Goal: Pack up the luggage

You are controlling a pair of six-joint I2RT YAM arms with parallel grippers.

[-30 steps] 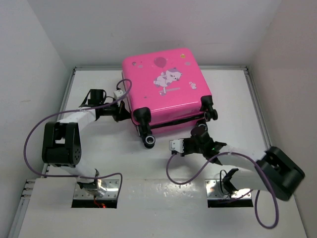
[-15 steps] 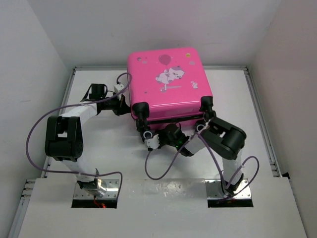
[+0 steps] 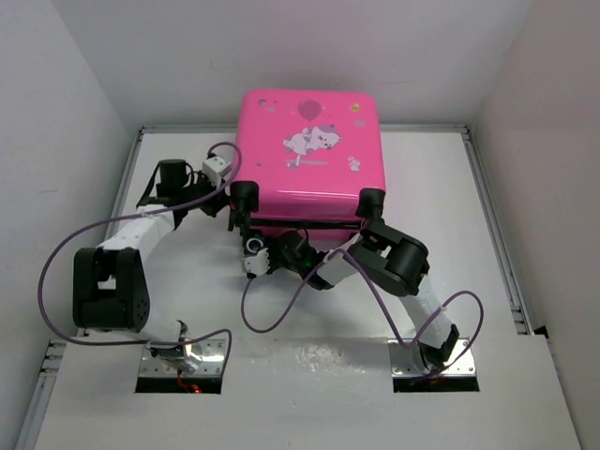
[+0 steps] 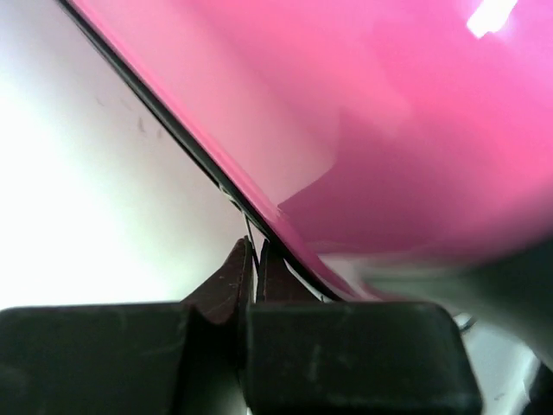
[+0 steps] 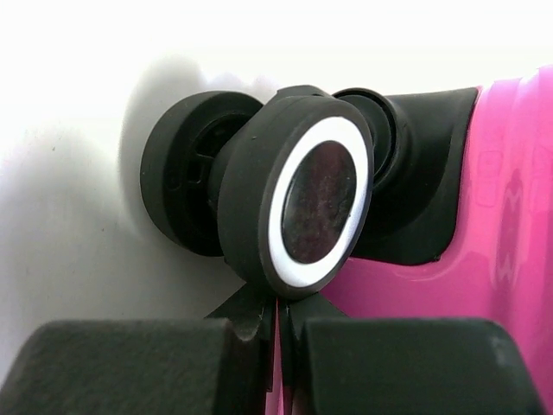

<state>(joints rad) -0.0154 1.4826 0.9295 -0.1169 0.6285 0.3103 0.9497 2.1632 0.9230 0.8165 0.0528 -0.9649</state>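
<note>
The luggage [image 3: 309, 150] is a bright pink hard-shell suitcase lying closed, lid up, with a white cartoon animal print, at the back middle of the table. Its black wheels face the arms. My left gripper [image 3: 232, 197] is shut and empty, its tips against the case's left side by the dark seam [image 4: 199, 156]. My right gripper [image 3: 255, 255] is shut and empty, pressed against the near-left wheel [image 5: 298, 203], which fills the right wrist view. The pink shell [image 5: 510, 216] shows behind the wheel.
The white table [image 3: 169, 281] has raised rails on its left and right sides and white walls around it. A purple cable loops from each arm over the near part of the table. The other near wheel [image 3: 371, 200] sits by the right arm's elbow.
The suitcase has slid left and turned squarer to the table. My right gripper swept left from between the near wheels to the near-left wheel. My left gripper stayed at the case's left side.
</note>
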